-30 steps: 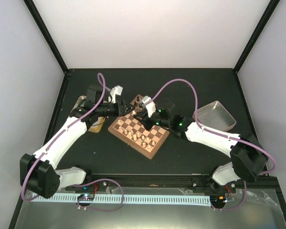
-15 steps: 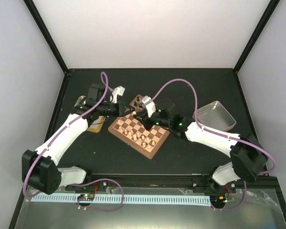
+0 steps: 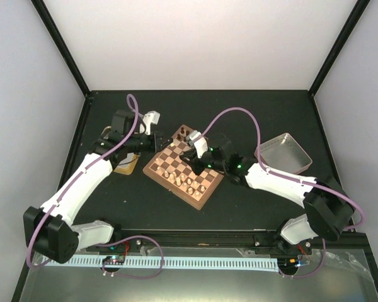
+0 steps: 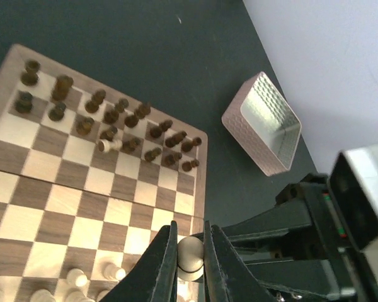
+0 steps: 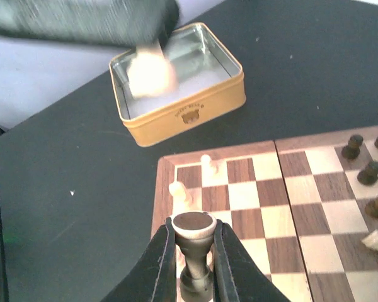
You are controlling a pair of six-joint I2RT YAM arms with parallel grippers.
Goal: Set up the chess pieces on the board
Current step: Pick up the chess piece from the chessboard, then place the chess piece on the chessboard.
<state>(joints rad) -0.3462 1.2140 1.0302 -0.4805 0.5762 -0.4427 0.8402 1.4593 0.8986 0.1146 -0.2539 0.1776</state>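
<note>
Chess pieces: small turned wooden figures, dark brown and pale cream, too crowded for a full count. In the left wrist view the dark ones stand upright in two rows along the far edge of the board, a square wooden one with dark-brown and light-tan checks and a reddish-brown rim. One fallen pale piece lies on its side among them, long axis flat on the squares. Upright pale ones line the opposite edge. One board, mid-table, set corner-on to the arms, a diamond in the top view.

Two tins. The open square yellow metal tin is left of the board, partly under the left arm. The silver dimpled metal tin is to the right, well apart.

Two grippers, both holding. Left gripper is at the board's far-left edge, jaws squeezed tight on one cream piece; which way it points, cannot tell. Right gripper is over the board, jaws clamped on one round-ended piece. That piece has a pale rim, its flat end faces the camera, and its long axis runs across the fingers
</note>
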